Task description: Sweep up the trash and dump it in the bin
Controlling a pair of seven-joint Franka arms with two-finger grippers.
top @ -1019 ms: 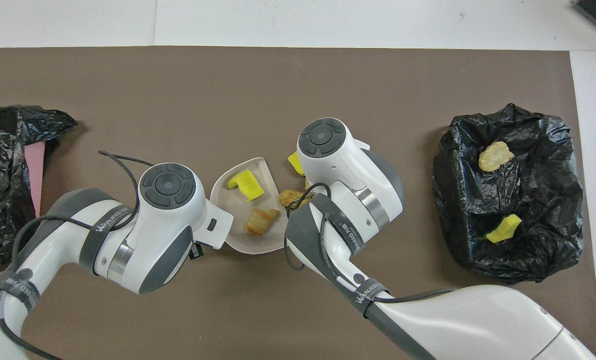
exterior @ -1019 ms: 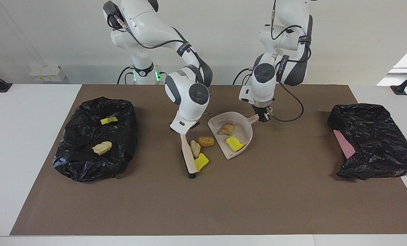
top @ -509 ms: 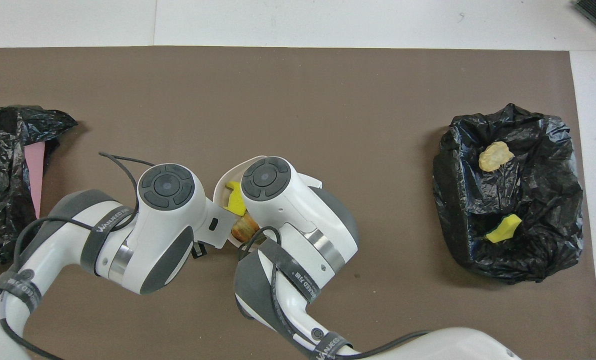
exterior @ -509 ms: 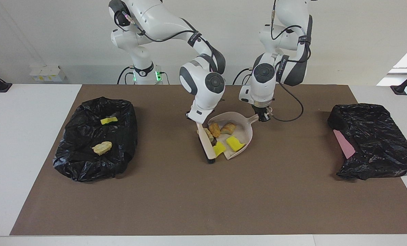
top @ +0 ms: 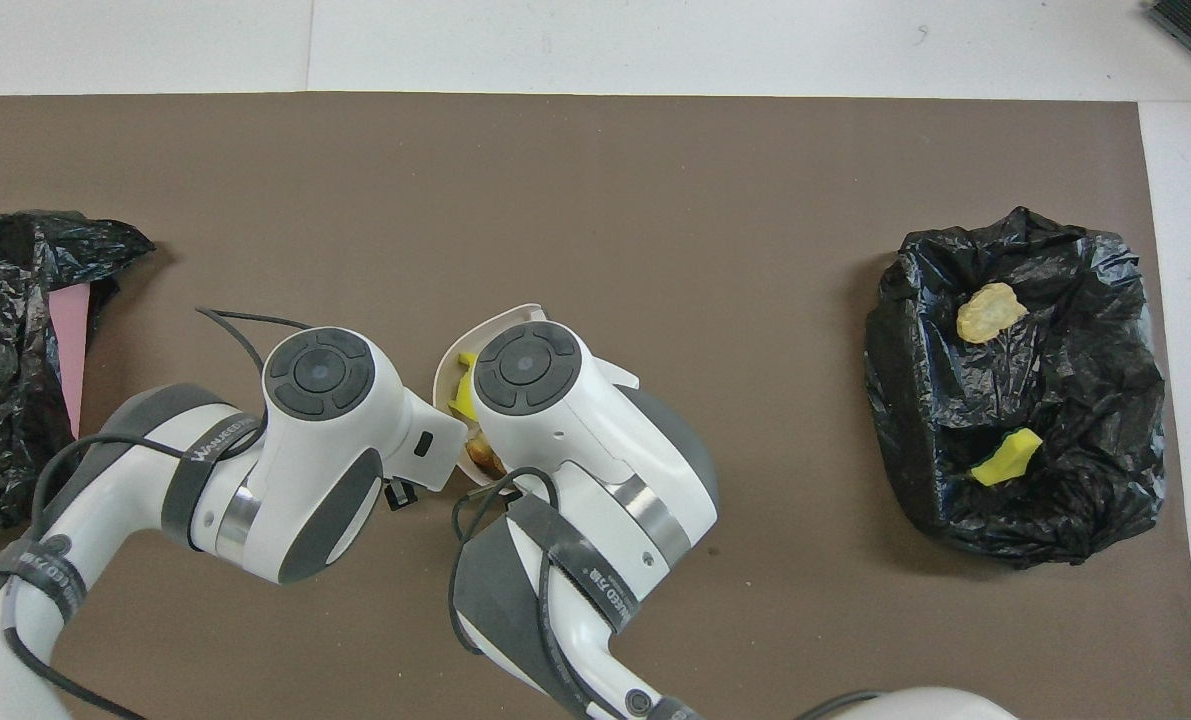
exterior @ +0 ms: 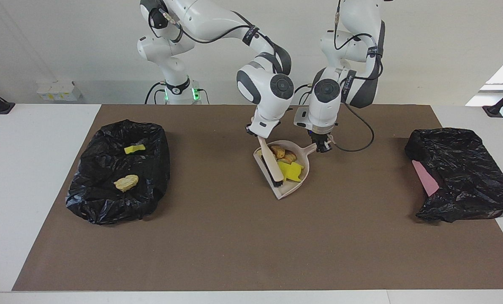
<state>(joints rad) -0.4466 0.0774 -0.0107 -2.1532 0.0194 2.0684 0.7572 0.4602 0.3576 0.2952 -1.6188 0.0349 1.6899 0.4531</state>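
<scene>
Jaws of the right gripper (exterior: pixel 260 136) clenched on the handle of the hand brush (exterior: pixel 270 164), just above centre of the facing view; jaws of the left gripper (exterior: pixel 321 146) clenched on the handle of the dustpan (exterior: pixel 291 191), which sits on the brown mat on the counter (exterior: pixel 6 177). Brush lies inside the pan's mouth, bristle end down toward the pan's open lip. Trash in the pan (exterior: pixel 286 162): two or three tan bread-like lumps at the handle end, yellow sponge pieces beside the bristles, all bunched together; the exact count is hard to read. No loose pieces visible on the mat around the pan. Open bin lined with black bag (exterior: pixel 118 169) at centre left of the facing view already holds one yellow chunk (exterior: pixel 134 149) and one tan lump (exterior: pixel 126 183). A second black bag (exterior: pixel 460 173) at centre right, a pink edge showing. In the overhead view both wrists cover most of the pan. Judgement: sweeping looks finished; what remains is to draw the brush clear, carry the pan to the bin and tip it without spilling.
</scene>
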